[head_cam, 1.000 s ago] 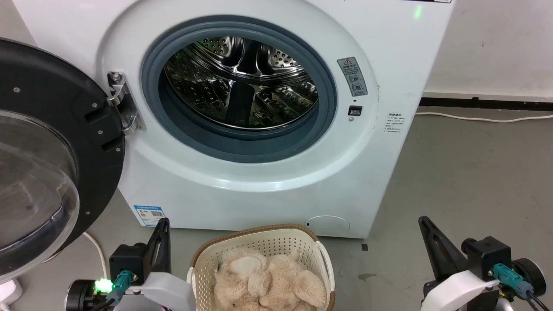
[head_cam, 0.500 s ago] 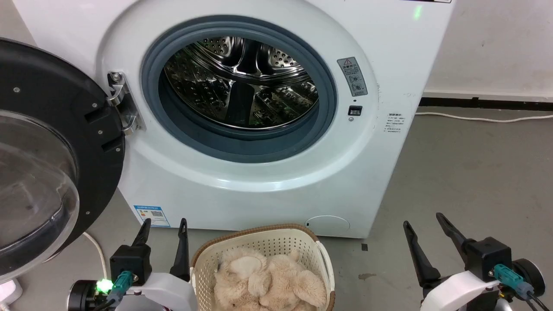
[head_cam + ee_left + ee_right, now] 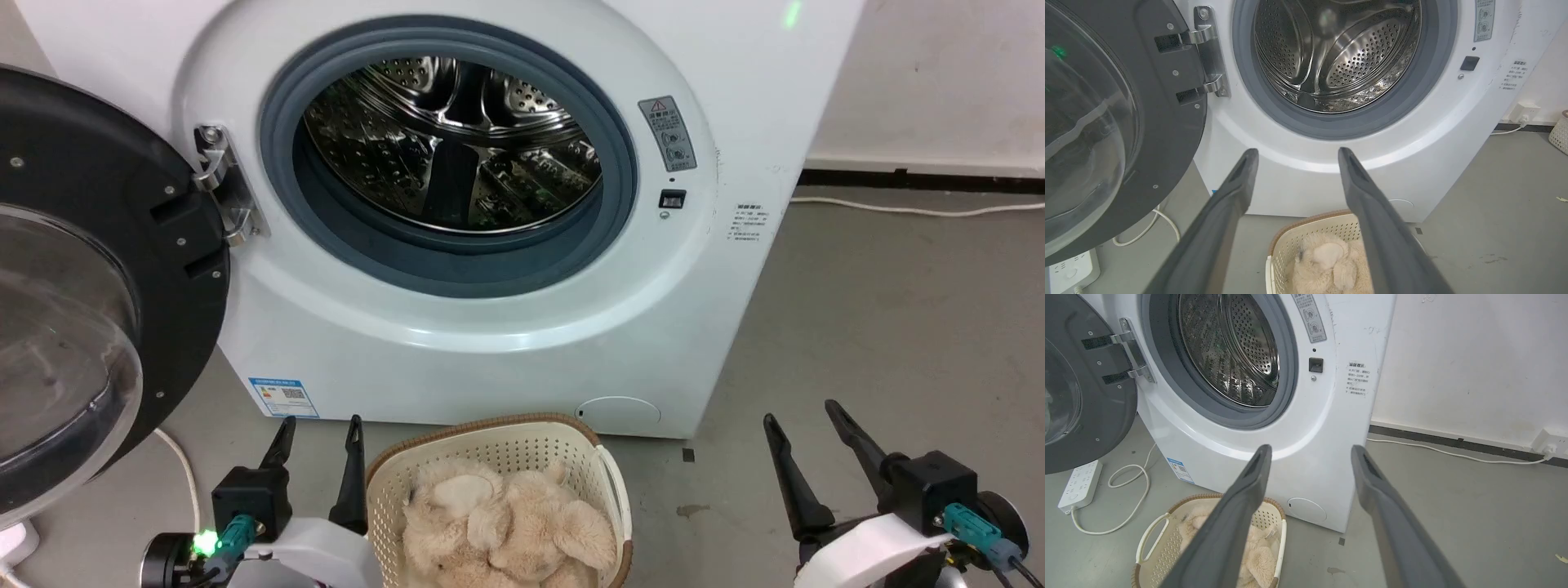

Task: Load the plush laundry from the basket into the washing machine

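Spread wide and empty on the left gripper (image 3: 320, 425), just left of the basket (image 3: 482, 426), and the right gripper (image 3: 800, 412), well to its right, with plush laundry (image 3: 506, 527) heaped inside the basket and the washing machine (image 3: 490, 359) open just beyond it: risk of pinching mere fur and dropping short, or dragging the basket along.

The plush laundry (image 3: 502, 523) lies in the basket (image 3: 490, 453), which stands on the floor (image 3: 882, 327) just before the washing machine (image 3: 506, 327). The door (image 3: 90, 269) hangs at the machine's left. The left gripper (image 3: 321, 421) is just beside the basket, the right gripper (image 3: 800, 412) well apart.
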Available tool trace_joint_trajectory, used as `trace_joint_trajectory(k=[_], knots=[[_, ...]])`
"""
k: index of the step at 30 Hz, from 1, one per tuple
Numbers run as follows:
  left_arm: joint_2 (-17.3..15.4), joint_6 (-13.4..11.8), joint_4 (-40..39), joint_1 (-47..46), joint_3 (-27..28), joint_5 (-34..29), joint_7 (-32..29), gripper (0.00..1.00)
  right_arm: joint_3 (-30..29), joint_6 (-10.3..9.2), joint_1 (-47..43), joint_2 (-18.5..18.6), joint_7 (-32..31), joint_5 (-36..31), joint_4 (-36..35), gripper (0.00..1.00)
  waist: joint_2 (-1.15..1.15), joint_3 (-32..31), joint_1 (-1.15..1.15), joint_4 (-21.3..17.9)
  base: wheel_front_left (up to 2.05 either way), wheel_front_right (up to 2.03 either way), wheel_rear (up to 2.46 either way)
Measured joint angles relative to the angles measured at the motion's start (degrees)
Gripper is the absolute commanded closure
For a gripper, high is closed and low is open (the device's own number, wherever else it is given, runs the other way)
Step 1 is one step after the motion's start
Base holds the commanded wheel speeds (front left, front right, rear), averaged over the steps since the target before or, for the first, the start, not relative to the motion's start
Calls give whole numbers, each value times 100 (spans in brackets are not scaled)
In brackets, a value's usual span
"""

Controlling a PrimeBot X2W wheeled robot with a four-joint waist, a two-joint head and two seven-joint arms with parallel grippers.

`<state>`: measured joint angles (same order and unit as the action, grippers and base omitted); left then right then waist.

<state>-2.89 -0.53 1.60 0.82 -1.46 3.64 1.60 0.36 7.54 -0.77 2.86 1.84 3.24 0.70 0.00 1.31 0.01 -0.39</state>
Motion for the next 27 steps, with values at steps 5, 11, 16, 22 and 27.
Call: trace_joint_trajectory(k=[5,11,16,22,27], knots=[[-3,-2,114,-158,-55,111,0,0,1,0,1,0,66,92,-4,0,0,126,0,-36,0,0,0],[-18,19,363,-400,-138,242,-57,0,1,0,9,0,146,197,-47,0,0,340,0,-89,0,0,0],[-45,64,644,-660,-197,319,-129,0,-1,0,16,0,205,308,-82,0,0,556,0,-147,0,0,0],[-131,122,1040,-983,-328,402,-265,0,-5,-1,119,0,258,444,-129,0,0,841,0,-236,0,0,0],[-171,171,1394,-1266,-413,488,-377,0,-8,-1,153,0,336,538,-194,0,0,1086,-1,-325,0,0,0]])
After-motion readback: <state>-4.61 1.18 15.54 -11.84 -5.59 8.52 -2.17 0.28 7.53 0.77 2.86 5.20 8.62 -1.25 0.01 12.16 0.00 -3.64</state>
